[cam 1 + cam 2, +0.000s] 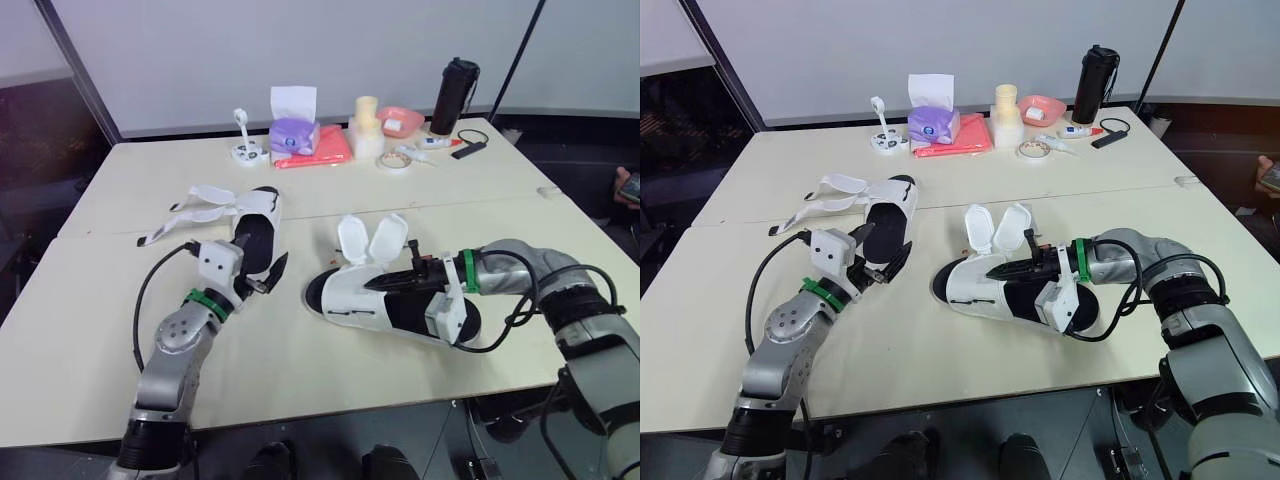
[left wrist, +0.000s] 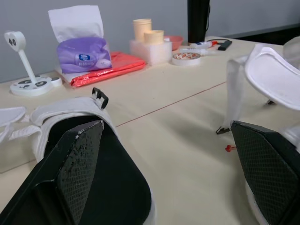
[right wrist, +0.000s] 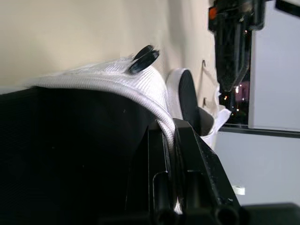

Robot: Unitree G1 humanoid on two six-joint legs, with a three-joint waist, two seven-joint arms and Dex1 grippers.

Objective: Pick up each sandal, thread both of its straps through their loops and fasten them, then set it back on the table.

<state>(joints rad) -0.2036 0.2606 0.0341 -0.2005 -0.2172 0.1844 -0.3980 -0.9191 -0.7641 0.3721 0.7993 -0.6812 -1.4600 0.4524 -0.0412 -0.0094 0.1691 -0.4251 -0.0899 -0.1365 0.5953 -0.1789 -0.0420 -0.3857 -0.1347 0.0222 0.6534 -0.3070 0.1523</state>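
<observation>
Two white sandals with black soles lie on the cream table [image 1: 300, 370]. The left sandal [image 1: 255, 228] has its straps [image 1: 195, 205] unfastened and spread out to the left. My left gripper [image 1: 262, 268] hovers open over its heel end, the sole [image 2: 112, 192] showing between its fingers [image 2: 79, 154]. On the right sandal [image 1: 355, 295], both strap flaps [image 1: 372, 240] stand up loose. My right gripper [image 1: 388, 283] reaches in over its sole and is shut on the white upper band [image 3: 117, 84], pinching the edge.
Along the table's far edge stand a purple tissue box [image 1: 294, 133], a red pouch [image 1: 322, 150], foam cups [image 1: 366, 126], a pink bowl [image 1: 401, 120], a tape roll [image 1: 393, 160], a black bottle [image 1: 454, 95] and a white stand [image 1: 245, 148]. A person's hand [image 1: 630, 186] shows at the right.
</observation>
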